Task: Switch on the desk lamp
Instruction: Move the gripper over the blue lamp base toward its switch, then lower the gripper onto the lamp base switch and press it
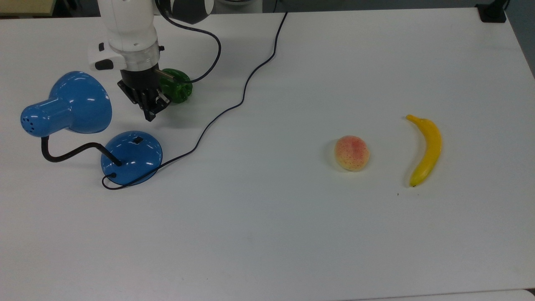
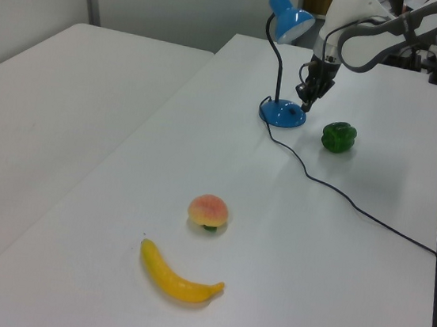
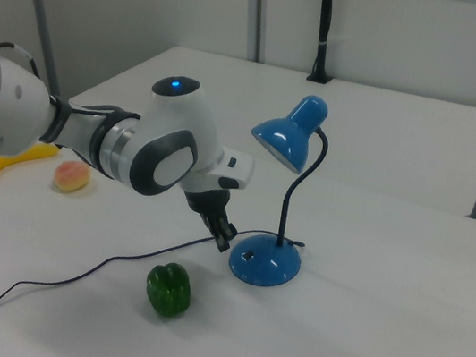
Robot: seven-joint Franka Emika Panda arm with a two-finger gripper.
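The desk lamp (image 1: 83,125) stands at the nine o'clock edge of the white table (image 1: 292,234) in the top view, and the gripper (image 1: 149,115) hangs right above it, just at twelve o'clock of the round blue base (image 1: 131,156). The fingers (image 3: 223,238) are pressed together, nothing between them, tips pointing down toward the base. In the right view they sit just at nine o'clock of the dome, close to the small black switch (image 1: 137,140); whether they touch it I cannot tell. The left view puts the gripper (image 2: 304,104) at the right edge of the base, beside the black gooseneck (image 2: 276,67).

The bell-shaped shade (image 3: 282,140) leans out over the arm's side in the right view. The black cord (image 1: 234,104) loops from the base and snakes off toward one o'clock in the top view.

A green pepper (image 1: 177,88) lies just behind the gripper, partly covered by the wrist. Well apart, at three o'clock of the top view, a peach (image 1: 352,153) sits near a banana (image 1: 426,150).
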